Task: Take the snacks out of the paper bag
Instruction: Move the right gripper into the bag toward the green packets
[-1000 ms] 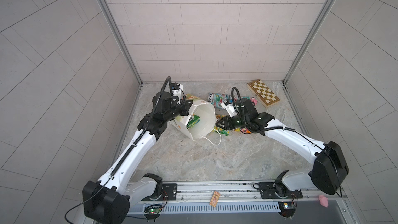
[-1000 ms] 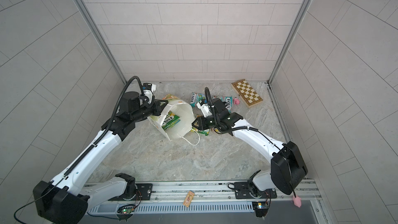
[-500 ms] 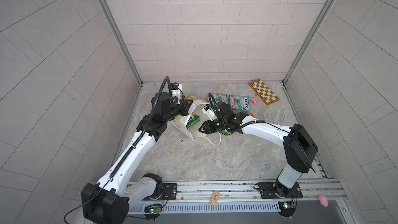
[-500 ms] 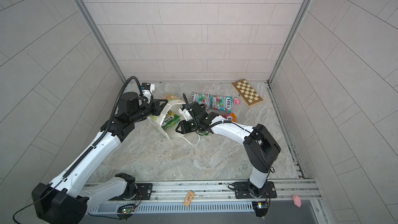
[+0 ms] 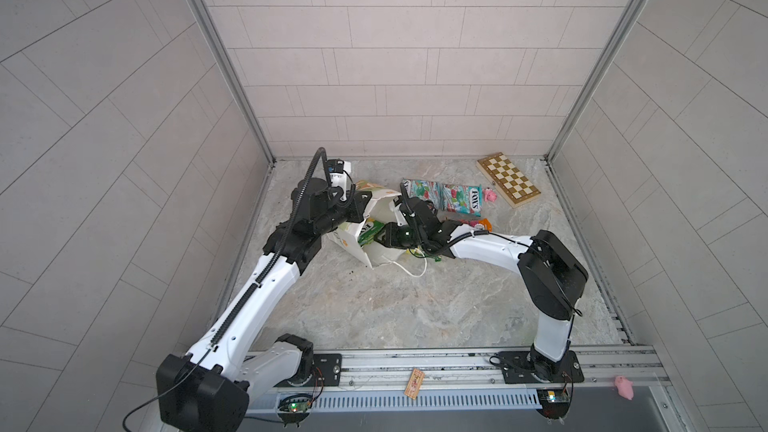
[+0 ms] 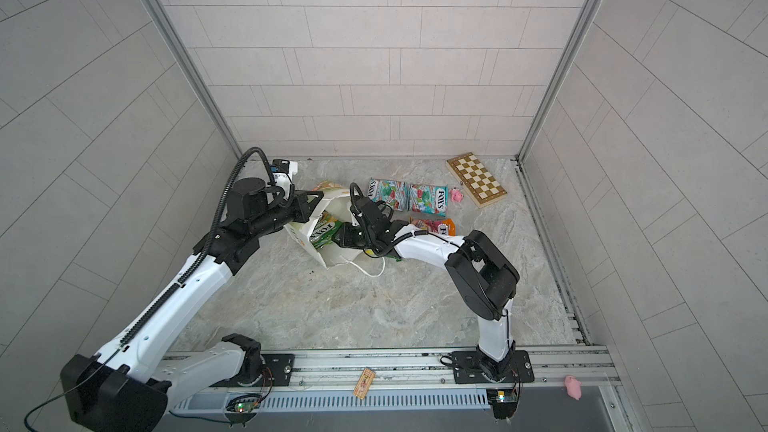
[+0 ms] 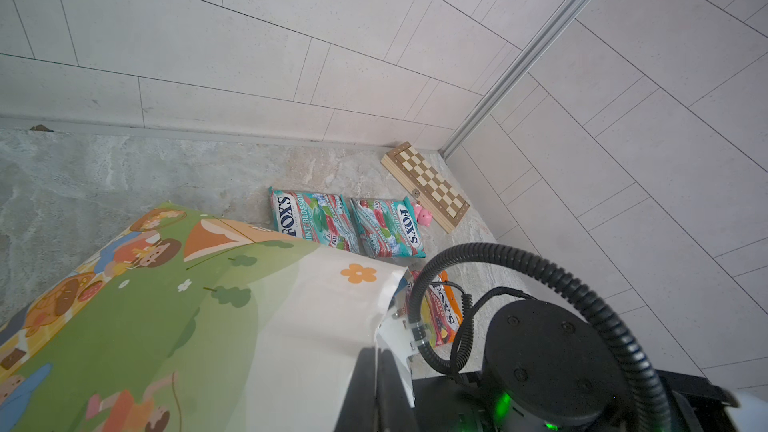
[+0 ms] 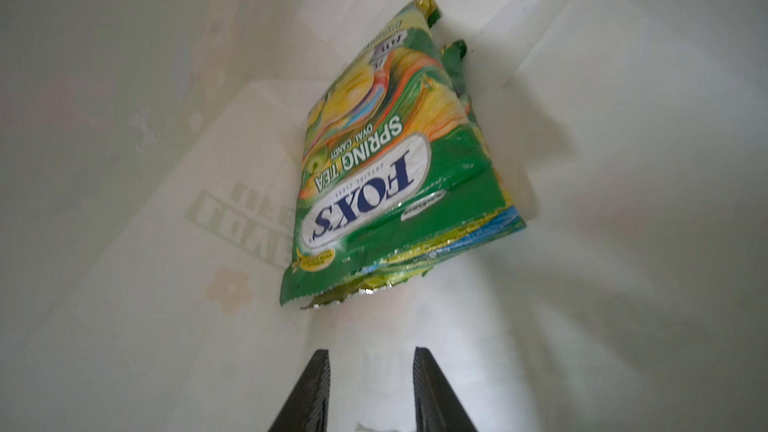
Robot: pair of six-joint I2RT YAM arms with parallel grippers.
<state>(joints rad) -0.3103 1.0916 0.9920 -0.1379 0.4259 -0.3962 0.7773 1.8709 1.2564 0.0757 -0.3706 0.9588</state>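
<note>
The white paper bag (image 5: 376,253) (image 6: 332,257) lies on its side, mouth facing right. My left gripper (image 5: 360,206) (image 7: 376,351) is shut on its upper rim. My right gripper (image 5: 380,238) (image 8: 371,353) is inside the mouth, open and empty, just short of a green-yellow snack packet (image 8: 374,160) (image 6: 326,231) that lies on another. Two teal packets (image 5: 422,193) (image 5: 461,199) and an orange-pink one (image 5: 478,224) lie on the floor behind the right arm. Part of a green packet (image 5: 432,258) shows under that arm.
A wooden chessboard (image 5: 508,179) lies in the back right corner with a pink toy pig (image 5: 489,195) beside it. Another pig (image 5: 624,386) and a small card (image 5: 413,384) sit on the front rail. The bag's cord handle (image 5: 415,274) trails on the floor.
My right gripper has swung left from the packets on the floor into the bag's mouth, its jaws narrowing a little. The left gripper has kept its hold on the rim.
</note>
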